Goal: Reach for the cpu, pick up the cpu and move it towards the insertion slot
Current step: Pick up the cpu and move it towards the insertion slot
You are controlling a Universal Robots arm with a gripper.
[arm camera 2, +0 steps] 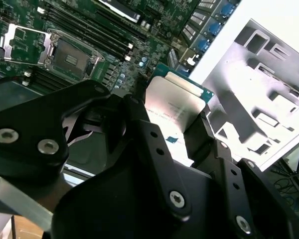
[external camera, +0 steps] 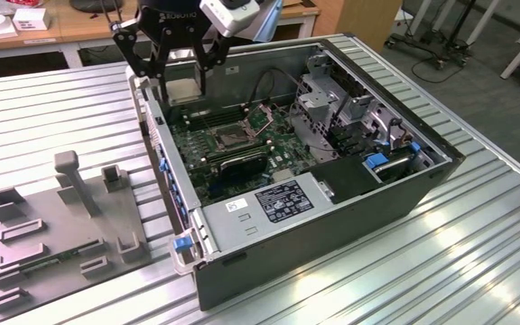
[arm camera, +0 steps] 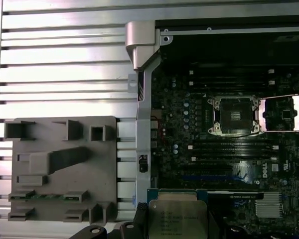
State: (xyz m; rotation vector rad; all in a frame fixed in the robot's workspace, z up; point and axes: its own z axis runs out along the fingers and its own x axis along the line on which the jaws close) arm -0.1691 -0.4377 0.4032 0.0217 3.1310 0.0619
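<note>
My gripper point(external camera: 181, 82) is shut on the cpu point(external camera: 181, 91), a thin square chip with a pale metal top, held by two opposite edges. It hangs above the far left corner of the open computer case point(external camera: 332, 230), at the exterior view's upper left. In both wrist views the cpu point(arm camera 2: 174, 102) point(arm camera: 177, 219) sits between the black fingers point(arm camera 2: 139, 124). The insertion slot point(external camera: 228, 139) is a square dark socket with a silvery frame on the green motherboard point(arm camera: 189, 144). Its hinged lid point(arm camera: 284, 112) stands open beside the insertion slot point(arm camera: 235, 115) point(arm camera 2: 70, 57). The cpu is apart from the slot, off to one side and above it.
A grey plastic tray point(external camera: 61, 230) point(arm camera: 60, 169) with upright posts lies on the slatted metal table point(external camera: 441, 271) outside the case; a narrow green circuit stick point(external camera: 52, 261) rests in it. Long black memory slots point(arm camera: 229, 147), cables and drive cages point(external camera: 332, 101) crowd the case.
</note>
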